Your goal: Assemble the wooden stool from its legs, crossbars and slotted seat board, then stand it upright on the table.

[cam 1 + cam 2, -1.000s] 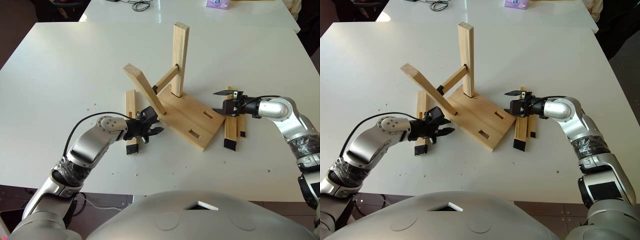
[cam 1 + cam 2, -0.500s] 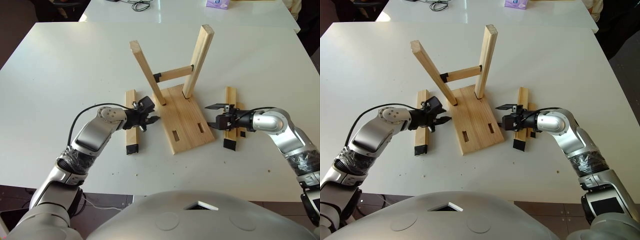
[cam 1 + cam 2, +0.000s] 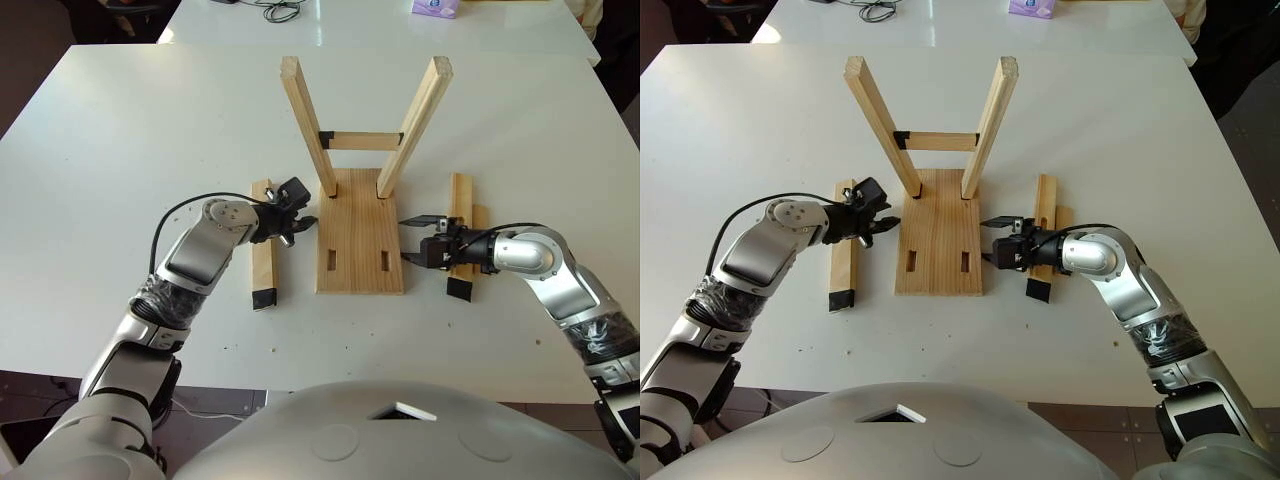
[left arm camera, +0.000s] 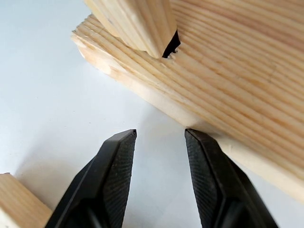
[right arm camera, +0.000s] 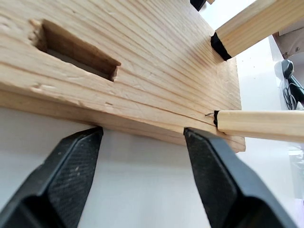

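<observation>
The slotted seat board lies flat mid-table, and two legs rise from its far slots, splayed apart. A crossbar joins them. The two near slots stand empty. My left gripper is open at the board's left edge, near the left leg's foot. Nothing lies between its fingers. My right gripper is open against the board's right edge, holding nothing. One loose leg lies left of the board. More loose pieces lie to the right, partly behind the right gripper.
The white table has bare room to the far left, far right and along the front. A second table behind carries cables and a purple box.
The seat board with its two legs has swung from skewed to square with the table's front. Both grippers have moved along with its side edges and stayed open.
</observation>
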Controlling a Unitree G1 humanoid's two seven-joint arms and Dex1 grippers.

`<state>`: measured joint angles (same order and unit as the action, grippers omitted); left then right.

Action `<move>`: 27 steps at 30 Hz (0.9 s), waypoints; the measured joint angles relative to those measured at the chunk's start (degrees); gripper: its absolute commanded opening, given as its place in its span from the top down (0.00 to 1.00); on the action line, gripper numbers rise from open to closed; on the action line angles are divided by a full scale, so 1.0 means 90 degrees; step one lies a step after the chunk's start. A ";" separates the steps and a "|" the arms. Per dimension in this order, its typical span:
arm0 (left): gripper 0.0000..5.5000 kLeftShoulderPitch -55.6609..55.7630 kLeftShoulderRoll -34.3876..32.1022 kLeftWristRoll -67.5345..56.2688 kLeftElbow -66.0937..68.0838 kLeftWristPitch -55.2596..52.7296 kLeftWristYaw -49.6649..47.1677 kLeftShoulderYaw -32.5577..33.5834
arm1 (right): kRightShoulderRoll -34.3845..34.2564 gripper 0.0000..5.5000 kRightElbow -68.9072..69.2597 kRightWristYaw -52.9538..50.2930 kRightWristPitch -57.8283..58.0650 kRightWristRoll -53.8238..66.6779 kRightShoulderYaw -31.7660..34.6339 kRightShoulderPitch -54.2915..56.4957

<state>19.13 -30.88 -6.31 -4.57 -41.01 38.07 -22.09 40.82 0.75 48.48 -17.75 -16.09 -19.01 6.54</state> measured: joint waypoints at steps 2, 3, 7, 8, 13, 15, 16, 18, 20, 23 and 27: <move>0.65 -0.0003 0.0005 0.0040 0.0019 0.0060 0.0026 -0.0001 | -0.0002 0.43 0.0034 -0.0026 0.0023 -0.0006 0.0016 -0.0036; 0.65 -0.0006 0.0007 0.0048 0.0021 0.0067 0.0034 0.0006 | -0.0001 0.43 0.0044 -0.0042 0.0029 -0.0007 0.0027 -0.0053; 0.65 -0.0164 -0.0013 -0.0009 -0.0159 0.0039 0.0104 0.0124 | -0.0004 0.43 0.0182 -0.0237 0.0254 0.0058 0.0294 -0.0170; 0.65 -0.0350 -0.0046 -0.0117 -0.0343 0.0005 0.0184 0.0206 | -0.0002 0.43 0.0391 -0.0338 0.0480 0.0259 0.0599 -0.0257; 0.65 -0.1265 -0.0607 -0.0457 -0.1180 -0.0190 0.0309 0.1086 | 0.0008 0.43 0.1764 -0.0717 0.1789 0.1479 0.2290 -0.0986; 0.65 -0.1494 -0.0735 -0.0556 -0.1453 -0.0326 0.0271 0.1435 | -0.0149 0.43 0.2409 -0.0933 0.2457 0.1966 0.2767 -0.1278; 0.65 -0.1575 -0.0738 -0.0606 -0.1543 -0.0376 0.0238 0.1556 | -0.0300 0.43 0.2741 -0.1083 0.2850 0.2215 0.2968 -0.1414; 0.65 -0.1640 -0.0697 -0.0706 -0.1673 -0.0487 0.0175 0.1738 | -0.0605 0.43 0.3397 -0.1444 0.3815 0.2653 0.3355 -0.1774; 0.65 -0.1688 -0.0661 -0.0717 -0.1760 -0.0522 0.0061 0.1861 | -0.0857 0.43 0.3789 -0.1789 0.4646 0.2816 0.3601 -0.2108; 0.65 -0.1883 -0.0504 -0.0797 -0.2018 -0.0647 -0.0176 0.2102 | -0.1302 0.43 0.4212 -0.2377 0.6040 0.3035 0.3773 -0.2608; 0.65 -0.2161 -0.0262 -0.0814 -0.2235 -0.0772 -0.0503 0.2205 | -0.1865 0.43 0.4478 -0.3129 0.7888 0.3240 0.3883 -0.2599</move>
<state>-0.32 -33.24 -13.64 -24.69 -47.96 33.54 -2.24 24.03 41.05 20.32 53.24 13.07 15.94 -16.86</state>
